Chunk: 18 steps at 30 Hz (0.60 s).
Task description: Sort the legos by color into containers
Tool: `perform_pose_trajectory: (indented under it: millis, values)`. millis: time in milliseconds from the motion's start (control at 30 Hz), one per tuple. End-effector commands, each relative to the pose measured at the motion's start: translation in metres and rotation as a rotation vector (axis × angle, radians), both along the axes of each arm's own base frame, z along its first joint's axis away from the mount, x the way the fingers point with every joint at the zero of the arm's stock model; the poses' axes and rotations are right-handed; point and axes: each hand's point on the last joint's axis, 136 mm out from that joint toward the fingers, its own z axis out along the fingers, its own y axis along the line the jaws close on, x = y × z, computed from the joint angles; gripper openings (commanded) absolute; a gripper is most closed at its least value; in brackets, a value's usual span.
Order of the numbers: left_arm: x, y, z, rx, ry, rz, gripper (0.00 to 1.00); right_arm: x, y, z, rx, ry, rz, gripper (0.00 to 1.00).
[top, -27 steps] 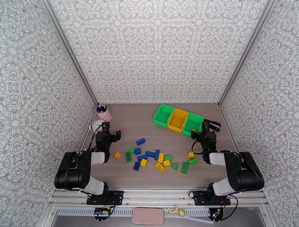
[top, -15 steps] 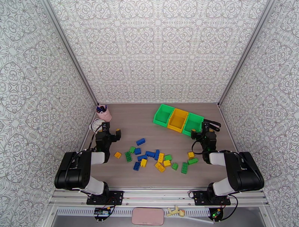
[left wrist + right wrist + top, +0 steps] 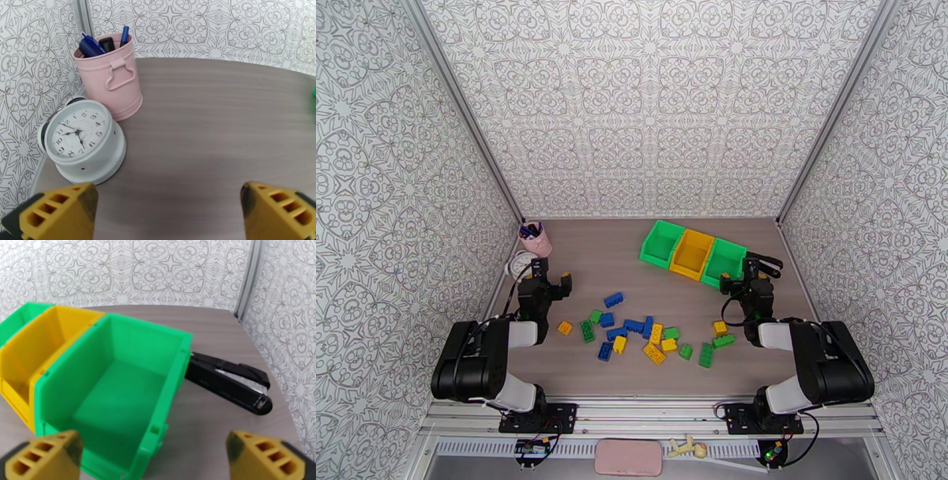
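Several blue, green and yellow legos (image 3: 648, 335) lie loose on the wooden table, between the two arms. The containers stand in a row at the back right: a green bin (image 3: 662, 243), a yellow bin (image 3: 692, 253) and a second green bin (image 3: 724, 261). My left gripper (image 3: 553, 276) is open at the left, behind the pile, with nothing between its yellow fingers (image 3: 59, 213). My right gripper (image 3: 740, 276) is open just in front of the near green bin (image 3: 118, 390), which looks empty inside. The yellow bin (image 3: 39, 342) beside it shows nothing inside either.
A pink pen cup (image 3: 110, 79) and a white alarm clock (image 3: 81, 140) stand in the left back corner, just ahead of my left gripper. A black stapler (image 3: 231, 384) lies right of the near green bin. Patterned walls close in three sides.
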Motion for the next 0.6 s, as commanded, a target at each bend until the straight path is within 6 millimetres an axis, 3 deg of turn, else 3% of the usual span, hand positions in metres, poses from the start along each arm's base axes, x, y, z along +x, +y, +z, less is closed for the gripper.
perform_pose_trajectory:
  millis: [0, 267, 567]
  values:
    - [0.000, 0.000, 0.003, -0.005, -0.003, 0.002, 1.00, 0.003, -0.001, 0.008, 0.015, -0.030, -0.001, 1.00]
    - [-0.011, -0.031, 0.035, 0.090, -0.005, -0.101, 1.00, -0.003, -0.002, 0.032, 0.030, -0.004, -0.015, 1.00]
    - [-0.029, -0.114, 0.077, 0.148, -0.052, -0.356, 1.00, -0.018, 0.003, 0.051, 0.136, 0.088, -0.030, 1.00]
